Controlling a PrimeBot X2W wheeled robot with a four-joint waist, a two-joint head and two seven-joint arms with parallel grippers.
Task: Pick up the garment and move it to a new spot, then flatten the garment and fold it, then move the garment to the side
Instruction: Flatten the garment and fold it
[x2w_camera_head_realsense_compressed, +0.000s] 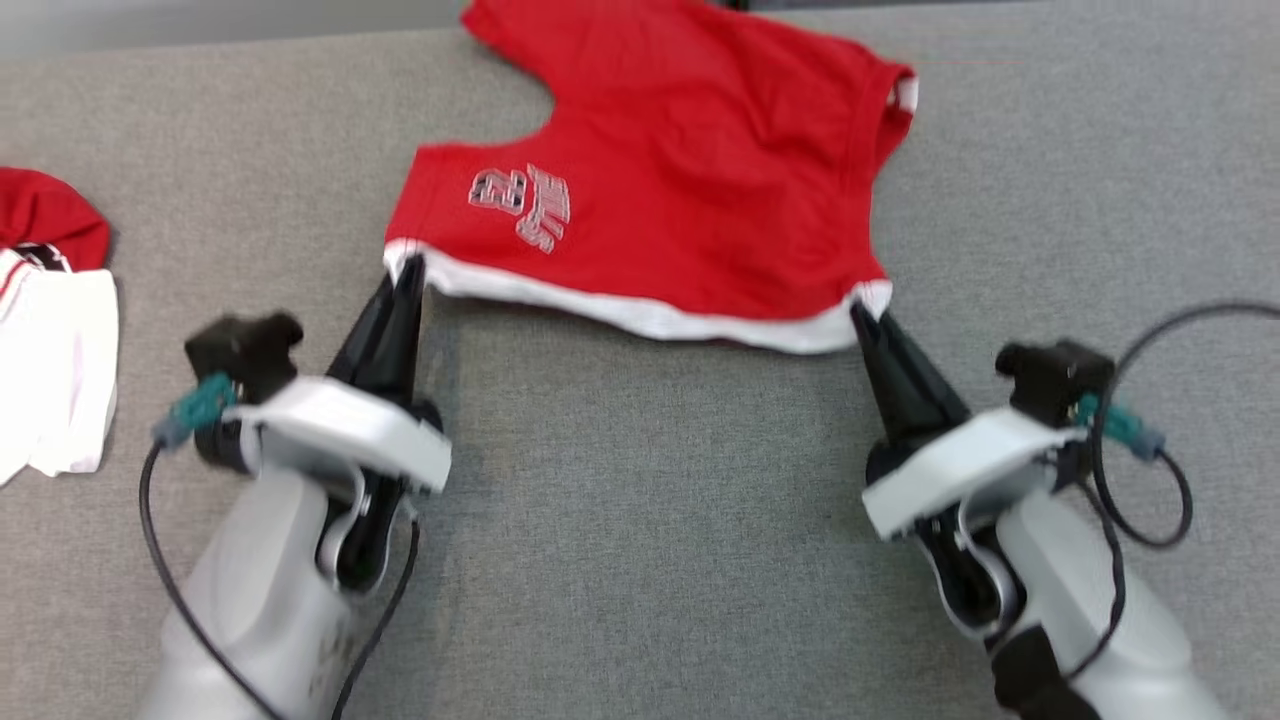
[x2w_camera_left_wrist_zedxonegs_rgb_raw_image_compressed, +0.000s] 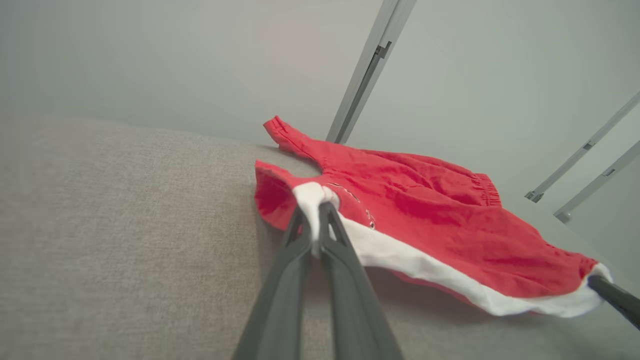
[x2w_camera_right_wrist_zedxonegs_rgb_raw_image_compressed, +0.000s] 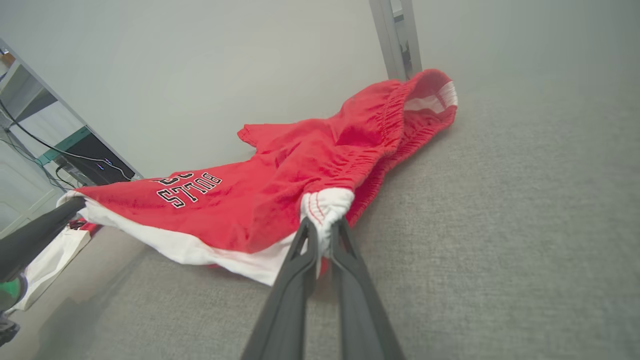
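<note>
Here, the grey counter (x2w_camera_head_realsense_compressed: 640, 520) carried the red shorts (x2w_camera_head_realsense_compressed: 680, 180), spread at its far middle, white hem nearest the robot. A red-and-white pile (x2w_camera_head_realsense_compressed: 55, 350) lay far left. The left pincer (x2w_camera_head_realsense_compressed: 408, 268) was clamped on the hem's left corner, and the right pincer (x2w_camera_head_realsense_compressed: 862, 312) on its right corner.

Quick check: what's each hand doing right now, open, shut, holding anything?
Left hand: shut on the red shorts, pinching one bottom corner.
Right hand: shut on the red shorts, pinching the other bottom corner.
</note>
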